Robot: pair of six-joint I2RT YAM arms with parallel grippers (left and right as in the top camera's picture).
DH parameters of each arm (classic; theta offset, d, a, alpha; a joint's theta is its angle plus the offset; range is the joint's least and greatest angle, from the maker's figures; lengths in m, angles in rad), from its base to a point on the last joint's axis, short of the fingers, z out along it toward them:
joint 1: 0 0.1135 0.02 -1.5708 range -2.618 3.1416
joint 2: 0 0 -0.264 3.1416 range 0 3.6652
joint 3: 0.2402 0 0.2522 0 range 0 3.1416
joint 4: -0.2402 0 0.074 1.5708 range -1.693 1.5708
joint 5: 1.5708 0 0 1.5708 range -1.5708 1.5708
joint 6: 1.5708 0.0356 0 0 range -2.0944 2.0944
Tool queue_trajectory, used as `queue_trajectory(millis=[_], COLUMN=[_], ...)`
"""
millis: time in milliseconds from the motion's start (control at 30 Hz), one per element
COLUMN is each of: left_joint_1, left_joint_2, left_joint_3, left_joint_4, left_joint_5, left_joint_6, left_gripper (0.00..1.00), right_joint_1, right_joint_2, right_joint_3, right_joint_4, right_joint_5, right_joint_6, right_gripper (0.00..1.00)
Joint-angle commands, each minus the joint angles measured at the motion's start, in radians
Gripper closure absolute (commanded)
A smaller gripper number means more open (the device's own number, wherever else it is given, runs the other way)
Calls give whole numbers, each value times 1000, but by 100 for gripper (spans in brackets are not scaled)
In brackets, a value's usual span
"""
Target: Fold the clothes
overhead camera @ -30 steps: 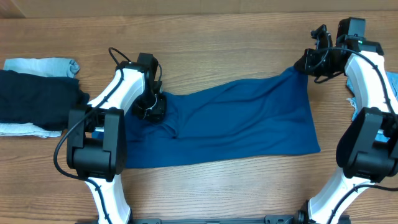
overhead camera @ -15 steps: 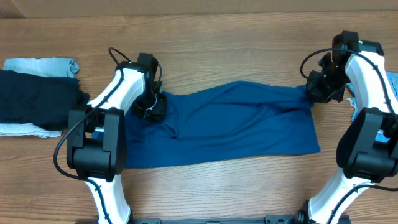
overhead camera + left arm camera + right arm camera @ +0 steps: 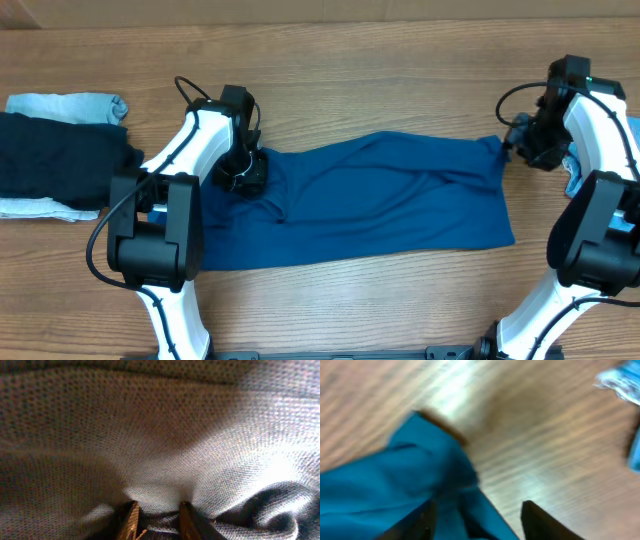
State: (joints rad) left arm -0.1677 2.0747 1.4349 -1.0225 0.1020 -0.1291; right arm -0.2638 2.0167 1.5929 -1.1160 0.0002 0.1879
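At the far left edge of the wood-grain tabletop (image 3: 350, 70) lies a stack of folded garments: a pale blue piece (image 3: 70, 104) at the back, a near-black one (image 3: 55, 160) in the middle and a whitish layer (image 3: 35, 208) showing beneath it. Just right of the stack the white left arm (image 3: 195, 140) reaches over the left end of the shirt (image 3: 390, 200). The left fingers (image 3: 131, 519) stand partly open at a small gathered bunch of it, and the left wrist view shows a fine pitted knit. The shirt is royal blue and soft. It lies as a long flat band across the middle of the tabletop with shallow slanting creases. At its upper right corner the right fingers (image 3: 540, 520) stand spread apart, gripping nothing, with the cloth's corner lying by one of them; that view is blurred. A frayed light-blue denim piece (image 3: 574, 178) lies beside the right arm (image 3: 590, 110).
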Motion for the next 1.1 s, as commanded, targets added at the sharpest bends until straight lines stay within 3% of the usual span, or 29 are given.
queue_trajectory(millis=[0,167,367,500,667,833,1067], left_joint_1=[6,6,6,6,6,6,6], left_joint_2=[43,43,43,43,43,43,43], left_joint_3=[-46,-46,-46,-46,-46,-46,-46], left_joint_4=[4,6,6,6,7,7,12], left_joint_5=[3,3,3,3,3,3,3], left_joint_6=[-9,-10,-9,-10,-9,-10,-10], left_gripper=[68,67,67,68,67,67,67], right_joint_1=[2,4,4,7,4,4,4], right_joint_2=[8,74,88,87,80,80,61], right_joint_3=[-11,-22,-22,-21,62,181,202], right_joint_4=[43,64,104,152,217,229,67], right_joint_5=[-108,-177,-178,-204,-214,-328,-323], right_joint_6=[-40,-61,-54,-56,-69,-183,-223], right_gripper=[40,49,70,96,96,96,96])
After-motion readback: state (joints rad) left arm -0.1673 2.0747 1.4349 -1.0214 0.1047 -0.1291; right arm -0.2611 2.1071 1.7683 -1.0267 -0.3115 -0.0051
